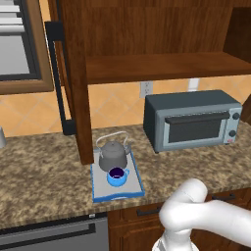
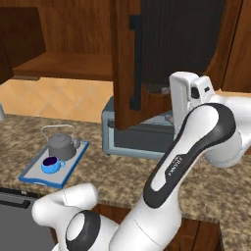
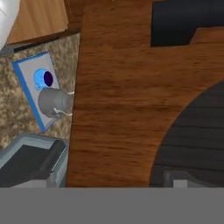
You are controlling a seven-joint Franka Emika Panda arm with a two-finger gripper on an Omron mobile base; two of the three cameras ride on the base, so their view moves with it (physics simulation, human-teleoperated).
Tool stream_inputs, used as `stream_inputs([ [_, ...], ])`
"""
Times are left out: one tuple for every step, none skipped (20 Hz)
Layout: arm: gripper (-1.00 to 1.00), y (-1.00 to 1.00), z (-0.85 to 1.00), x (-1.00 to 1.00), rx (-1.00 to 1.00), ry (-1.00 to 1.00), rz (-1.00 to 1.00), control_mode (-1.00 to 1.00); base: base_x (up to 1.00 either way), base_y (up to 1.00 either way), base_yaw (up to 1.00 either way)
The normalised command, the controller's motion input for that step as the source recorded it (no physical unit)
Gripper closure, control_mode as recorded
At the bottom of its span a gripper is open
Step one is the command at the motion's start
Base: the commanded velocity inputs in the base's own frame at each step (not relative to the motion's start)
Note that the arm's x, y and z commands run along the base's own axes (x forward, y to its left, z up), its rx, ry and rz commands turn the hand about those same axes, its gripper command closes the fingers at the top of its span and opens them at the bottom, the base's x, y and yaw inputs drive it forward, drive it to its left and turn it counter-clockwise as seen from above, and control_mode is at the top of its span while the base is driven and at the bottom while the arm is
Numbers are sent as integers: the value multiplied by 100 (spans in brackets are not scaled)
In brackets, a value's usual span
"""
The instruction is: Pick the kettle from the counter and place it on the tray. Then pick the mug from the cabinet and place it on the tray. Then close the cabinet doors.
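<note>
kettle (image 1: pixel 112 156) behind mug (image 1: pixel 117 176), on tray (image 1: pixel 99 188)

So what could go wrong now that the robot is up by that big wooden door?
The end effector sits very close to the open cabinet door, so it might bump the wood or slip off while pushing it. That door hangs just above the toaster oven and could clip it when swinging. A hard slam might rattle the mug and kettle on the tray.

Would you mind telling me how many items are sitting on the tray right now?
2. The kettle stands at the back of the tray, nearer the wall, and the mug sits just in front of it. Nothing else shows there.
</note>
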Motion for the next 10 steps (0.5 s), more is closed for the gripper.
stream_inputs([
  [-100,64,-13,95,-6,0,-5,-100,0,0,0],
  [-100,50,-13,81,-3,0,-3,-100,0,0,0],
  [-100,50,-19,85,-2,0,-3,-100,0,0,0],
  [-100,62,-18,95,-3,0,-4,-100,0,0,0],
  [-100,56,-15,87,-2,0,-5,-100,0,0,0],
  [-100,51,-18,84,-1,0,-6,-100,0,0,0],
  [-100,63,-22,93,-3,0,-7,-100,0,0,0],
  [-100,63,-19,92,-3,0,-8,-100,0,0,0],
  [-100,53,-20,85,0,0,-7,-100,0,0,0],
  [-100,57,-23,93,0,0,-7,-100,0,0,0],
])
